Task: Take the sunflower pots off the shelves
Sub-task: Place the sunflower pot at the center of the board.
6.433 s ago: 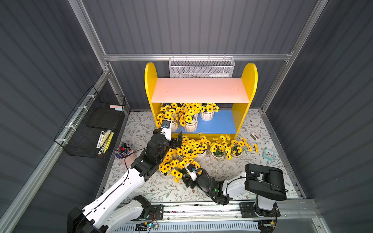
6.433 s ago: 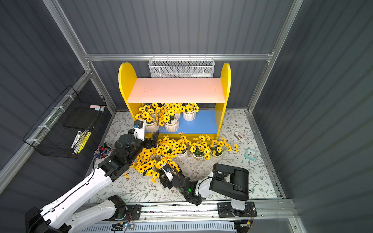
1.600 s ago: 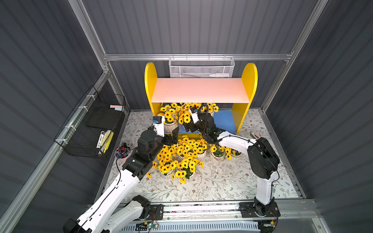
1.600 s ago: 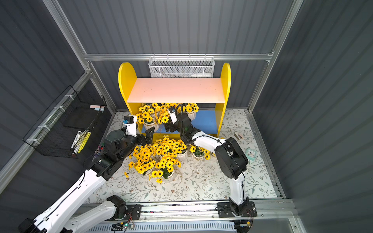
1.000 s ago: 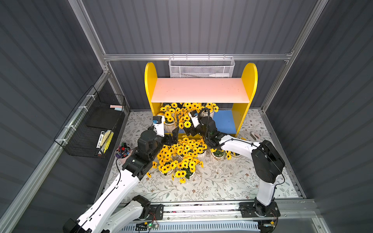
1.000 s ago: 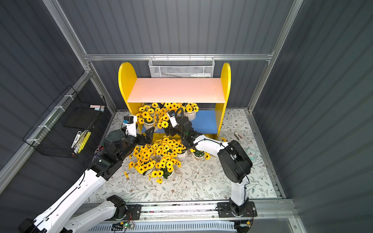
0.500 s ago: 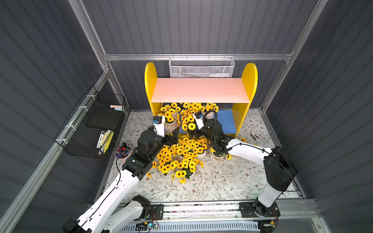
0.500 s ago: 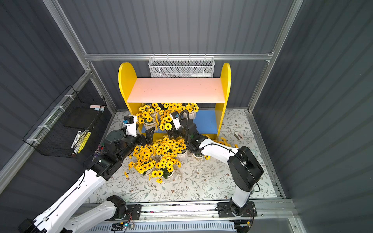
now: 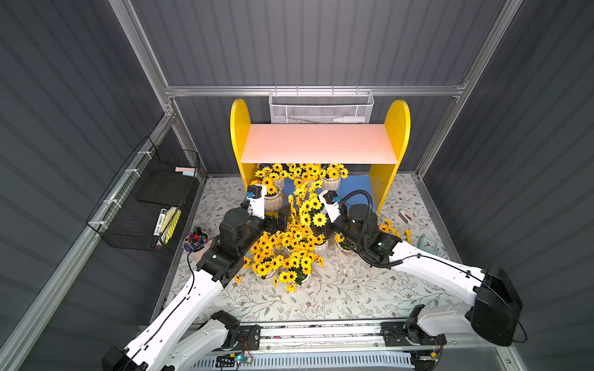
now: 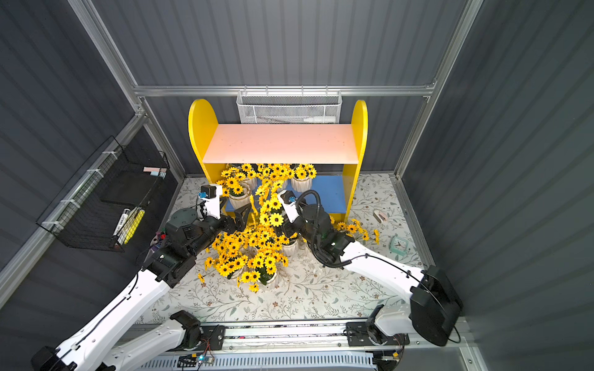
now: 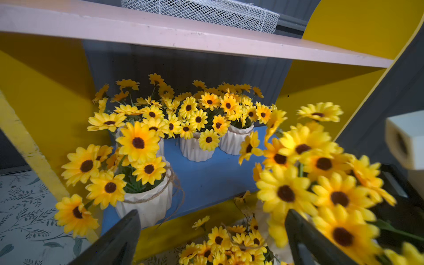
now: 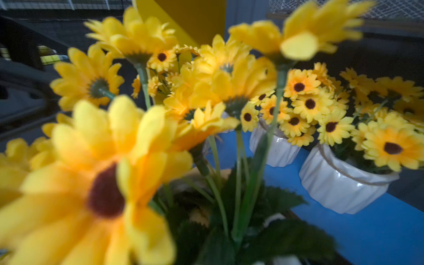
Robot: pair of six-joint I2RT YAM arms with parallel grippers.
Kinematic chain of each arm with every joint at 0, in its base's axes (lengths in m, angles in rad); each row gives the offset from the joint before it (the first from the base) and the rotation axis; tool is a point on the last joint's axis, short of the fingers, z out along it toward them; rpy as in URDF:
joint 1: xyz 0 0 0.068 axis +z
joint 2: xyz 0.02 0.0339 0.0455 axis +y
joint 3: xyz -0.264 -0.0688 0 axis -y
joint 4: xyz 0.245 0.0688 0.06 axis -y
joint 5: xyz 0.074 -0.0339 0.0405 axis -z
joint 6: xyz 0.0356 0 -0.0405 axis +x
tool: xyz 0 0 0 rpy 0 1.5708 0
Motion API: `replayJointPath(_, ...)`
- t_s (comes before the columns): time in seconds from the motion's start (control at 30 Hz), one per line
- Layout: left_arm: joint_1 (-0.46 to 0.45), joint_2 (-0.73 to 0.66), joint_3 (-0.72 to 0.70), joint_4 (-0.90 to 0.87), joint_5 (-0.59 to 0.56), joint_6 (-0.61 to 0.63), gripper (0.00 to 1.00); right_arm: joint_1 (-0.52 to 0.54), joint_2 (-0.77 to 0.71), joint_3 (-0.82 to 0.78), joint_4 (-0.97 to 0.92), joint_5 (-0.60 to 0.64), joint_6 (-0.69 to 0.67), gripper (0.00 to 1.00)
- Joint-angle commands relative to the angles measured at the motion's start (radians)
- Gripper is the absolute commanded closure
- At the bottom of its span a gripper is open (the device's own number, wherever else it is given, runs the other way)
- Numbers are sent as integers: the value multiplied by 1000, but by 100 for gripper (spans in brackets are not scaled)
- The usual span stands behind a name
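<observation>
Right wrist view: right end effector [image 9: 317, 229] grips a sunflower pot [image 12: 238, 179], left end effector [image 11: 212, 216] gapes empty; its blooms could topple shelved pots [image 12: 339, 190].

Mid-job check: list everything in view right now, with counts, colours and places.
yellow wooden two-tier shelves: one, back wall.
floral mat: one, pale grey, floor.
white ribbed ceramic sunflower pots: four on the blue lower board, others clustered on the floral mat; total unclear.
lifted sunflower pot: one, yellow blooms, before the shelves.
white mesh basket: one, back wall.
black wire basket: one, left wall.
pink cup of markers: one, mat, left side.
mint-green clock: one, mat, right side.
small pink-white item: one, mat, right; kind unclear.
left gripper: black fingers open, empty.
right gripper: holds the lifted sunflower pot; fingers hidden.
</observation>
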State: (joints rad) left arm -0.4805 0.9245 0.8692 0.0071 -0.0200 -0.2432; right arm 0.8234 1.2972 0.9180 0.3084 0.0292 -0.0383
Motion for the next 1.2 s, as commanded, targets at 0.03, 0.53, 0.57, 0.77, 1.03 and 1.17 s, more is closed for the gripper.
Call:
replayJointPath(0.03, 5, -2, -21, 54, 73, 18, 1, 52, -169, -48, -19, 77, -36, 100)
replayJointPath(0.53, -149, 109, -26, 92, 233, 76, 1, 261, -537, -475, -127, 361, 129, 100)
replayJointPath(0.57, -162, 116, -27, 91, 233, 79, 1, 268, -536, -497, -106, 373, 144, 100)
replayJointPath(0.77, -175, 132, -32, 103, 235, 75, 1, 288, -469, -647, 103, 437, 204, 100)
replayJointPath(1.03, -175, 116, -32, 93, 198, 96, 1, 306, -230, -728, 391, 423, 249, 100)
replayJointPath(1.17, -175, 105, -32, 90, 182, 99, 1, 343, -52, -721, 554, 458, 201, 100)
